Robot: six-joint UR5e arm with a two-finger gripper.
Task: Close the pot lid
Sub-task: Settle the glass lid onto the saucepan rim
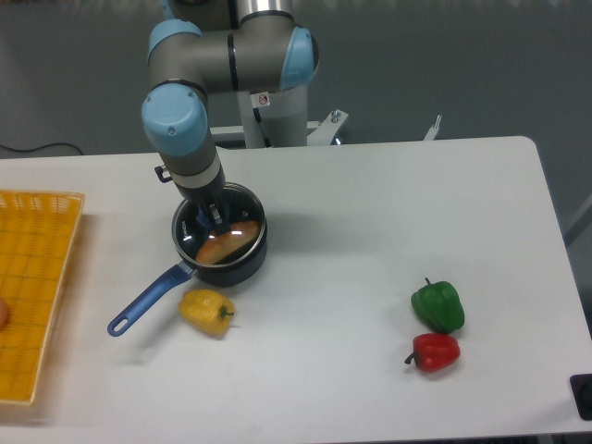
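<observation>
The pot (242,270) is a small dark round saucepan on the white table, its long blue handle (148,298) pointing to the lower left. The glass lid (222,231) lies over the pot's mouth, and something orange shows through it. My gripper (209,216) comes straight down over the lid's centre, its fingers around the small blue knob. The knob is mostly hidden by the fingers, so the grip itself is hard to make out.
A yellow pepper (207,311) lies just in front of the pot by the handle. A green pepper (437,306) and a red pepper (433,351) sit at the right front. A yellow basket (32,287) fills the left edge.
</observation>
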